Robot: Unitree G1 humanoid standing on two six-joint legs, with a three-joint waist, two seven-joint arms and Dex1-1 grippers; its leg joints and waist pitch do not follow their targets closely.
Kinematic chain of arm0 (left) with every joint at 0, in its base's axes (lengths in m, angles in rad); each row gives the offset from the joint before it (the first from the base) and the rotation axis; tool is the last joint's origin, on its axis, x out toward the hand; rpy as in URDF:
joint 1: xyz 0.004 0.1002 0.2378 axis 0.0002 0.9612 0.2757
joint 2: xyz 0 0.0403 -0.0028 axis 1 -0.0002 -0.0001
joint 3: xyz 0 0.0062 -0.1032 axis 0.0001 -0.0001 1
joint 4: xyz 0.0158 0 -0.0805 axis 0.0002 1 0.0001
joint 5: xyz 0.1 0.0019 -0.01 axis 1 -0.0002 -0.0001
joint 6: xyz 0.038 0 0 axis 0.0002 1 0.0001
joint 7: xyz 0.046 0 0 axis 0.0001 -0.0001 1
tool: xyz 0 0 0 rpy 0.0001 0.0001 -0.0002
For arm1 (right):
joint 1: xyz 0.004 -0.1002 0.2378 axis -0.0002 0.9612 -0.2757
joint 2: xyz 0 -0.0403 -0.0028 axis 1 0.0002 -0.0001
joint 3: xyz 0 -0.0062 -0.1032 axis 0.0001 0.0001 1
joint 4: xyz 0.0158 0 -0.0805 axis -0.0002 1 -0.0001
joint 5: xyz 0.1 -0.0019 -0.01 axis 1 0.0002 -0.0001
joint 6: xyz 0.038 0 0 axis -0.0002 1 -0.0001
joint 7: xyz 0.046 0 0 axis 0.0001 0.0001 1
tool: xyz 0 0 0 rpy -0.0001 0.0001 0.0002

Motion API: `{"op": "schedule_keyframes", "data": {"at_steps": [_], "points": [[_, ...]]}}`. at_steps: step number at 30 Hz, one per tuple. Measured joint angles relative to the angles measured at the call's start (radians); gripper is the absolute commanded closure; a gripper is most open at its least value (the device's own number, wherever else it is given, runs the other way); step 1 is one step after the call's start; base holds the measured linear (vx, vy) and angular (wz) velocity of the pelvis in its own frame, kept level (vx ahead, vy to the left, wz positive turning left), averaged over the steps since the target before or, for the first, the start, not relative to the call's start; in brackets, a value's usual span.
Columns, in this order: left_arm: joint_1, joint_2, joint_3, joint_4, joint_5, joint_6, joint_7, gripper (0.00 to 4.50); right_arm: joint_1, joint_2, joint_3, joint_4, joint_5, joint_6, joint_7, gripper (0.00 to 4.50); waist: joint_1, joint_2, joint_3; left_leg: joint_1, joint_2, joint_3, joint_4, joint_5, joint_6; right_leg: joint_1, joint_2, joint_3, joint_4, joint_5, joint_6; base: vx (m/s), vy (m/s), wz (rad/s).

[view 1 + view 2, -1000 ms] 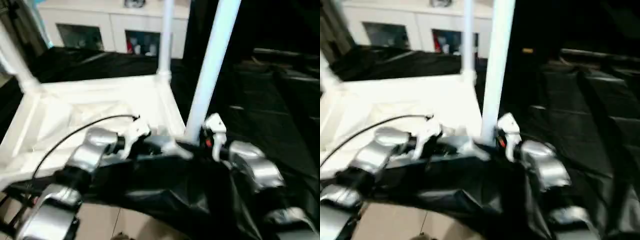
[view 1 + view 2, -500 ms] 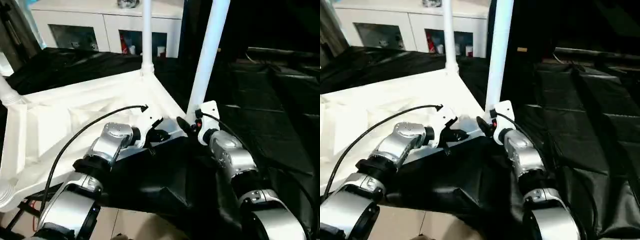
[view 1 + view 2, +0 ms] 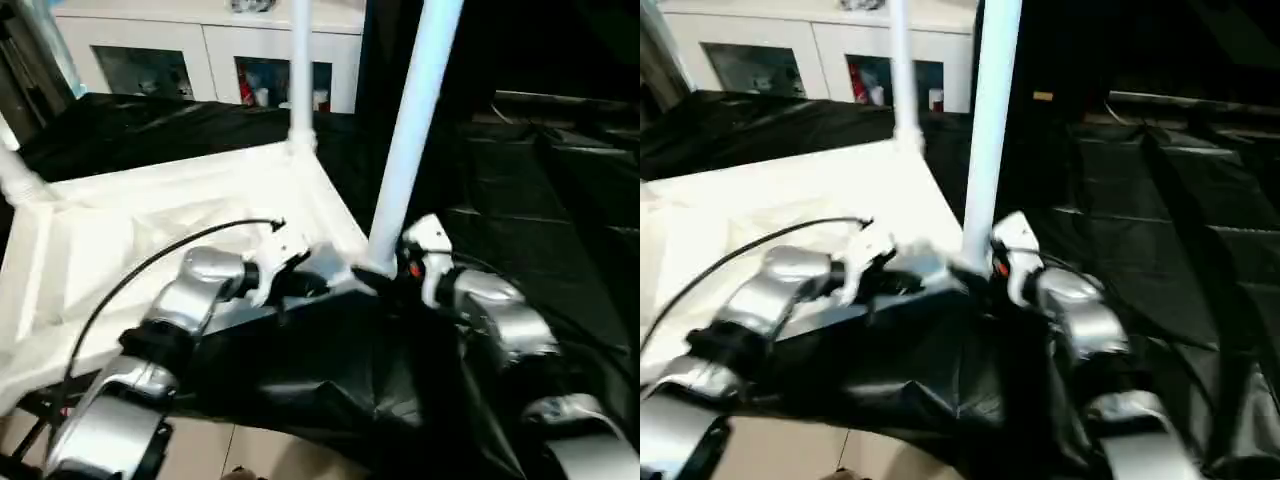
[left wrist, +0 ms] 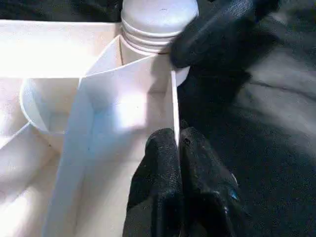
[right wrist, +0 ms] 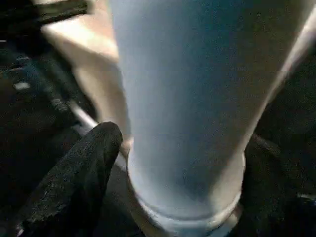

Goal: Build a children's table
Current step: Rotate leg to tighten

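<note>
The children's table (image 3: 150,240) lies upside down on the black-draped surface (image 3: 560,210), legs up; my left gripper (image 4: 177,163) pinches the thin rim wall at its near right corner, fingers (image 4: 158,173) closed on it; my right wrist view shows my right gripper (image 5: 173,163) clasping the base of the near leg (image 3: 405,140).

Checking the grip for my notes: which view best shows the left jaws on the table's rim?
The left wrist view: the left gripper pinches the thin rim wall of the tabletop, one finger on each side. Both eye views show that gripper at the near corner, by the leg; the pinch is unclear there.
</note>
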Motion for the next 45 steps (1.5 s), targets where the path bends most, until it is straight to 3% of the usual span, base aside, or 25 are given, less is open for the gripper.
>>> {"op": "schedule_keyframes", "data": {"at_steps": [5,9,18,22,26,36,41,42,45], "points": [[0.021,0.028,-0.015,-0.029,-0.011,-0.016,-0.074,4.50,0.030,-0.055,0.032,-0.061,0.019,0.020,0.121,0.75,0.020,0.000,0.000,0.000,0.000,0.001,0.000,0.000,0.000,0.001,-0.001,0.000,0.000,0.000,0.000,0.000,0.000,0.00],[0.045,0.055,-0.019,-0.068,-0.020,-0.016,-0.121,4.50,0.044,-0.087,0.056,-0.101,0.031,0.035,0.187,0.88,0.021,-0.001,0.000,0.000,0.000,0.001,0.000,0.000,0.000,0.001,-0.001,0.000,0.000,0.000,0.000,0.000,0.000,0.00],[0.047,0.063,-0.023,-0.071,-0.027,-0.015,-0.142,4.50,0.045,-0.089,0.060,-0.109,0.034,0.051,0.194,1.68,0.022,-0.001,0.000,0.000,0.000,0.001,0.000,0.000,0.000,0.001,-0.001,0.000,0.000,0.000,0.000,0.000,0.000,0.00],[0.048,0.053,-0.023,-0.075,-0.028,-0.004,-0.131,4.50,0.052,-0.075,0.057,-0.114,0.038,0.060,0.183,1.75,0.023,-0.001,0.000,0.000,0.000,0.001,0.000,0.000,0.000,0.001,-0.001,0.000,0.000,0.000,0.000,0.000,0.000,0.00],[0.031,0.022,-0.007,-0.044,-0.014,0.025,-0.045,4.50,0.063,-0.021,0.013,-0.090,0.031,0.057,0.052,1.78,0.020,-0.001,0.000,0.002,0.000,0.001,0.000,0.000,0.000,0.003,-0.001,0.000,0.001,0.000,0.000,0.000,0.000,0.00],[-0.091,-0.145,0.035,0.123,0.032,0.099,0.306,4.50,-0.067,0.181,-0.143,0.110,-0.012,0.039,-0.545,1.78,-0.006,-0.002,0.000,0.005,0.000,0.001,0.000,0.000,-0.001,0.004,-0.001,0.000,0.000,0.000,0.005,0.000,0.000,0.00],[-0.105,-0.170,0.048,0.139,0.040,0.102,0.350,4.50,-0.098,0.217,-0.162,0.164,-0.032,-0.018,-0.645,1.78,-0.012,-0.001,-0.001,0.003,-0.001,0.001,-0.001,0.000,-0.001,0.003,-0.001,0.000,0.000,0.001,0.002,0.000,0.000,0.00],[-0.106,-0.170,0.049,0.139,0.040,0.101,0.347,4.50,-0.098,0.218,-0.165,0.167,-0.032,-0.025,-0.644,1.08,-0.013,-0.001,-0.001,0.003,-0.001,0.001,-0.001,0.000,-0.001,0.003,-0.001,0.000,0.000,0.001,0.002,0.000,0.000,0.00],[-0.105,-0.167,0.048,0.139,0.041,0.098,0.332,4.50,-0.098,0.229,-0.173,0.167,-0.030,-0.030,-0.632,1.02,-0.016,-0.001,-0.001,0.003,-0.001,0.001,-0.001,0.000,-0.001,0.003,-0.001,0.000,-0.001,0.001,0.002,0.000,0.000,0.00]]}}
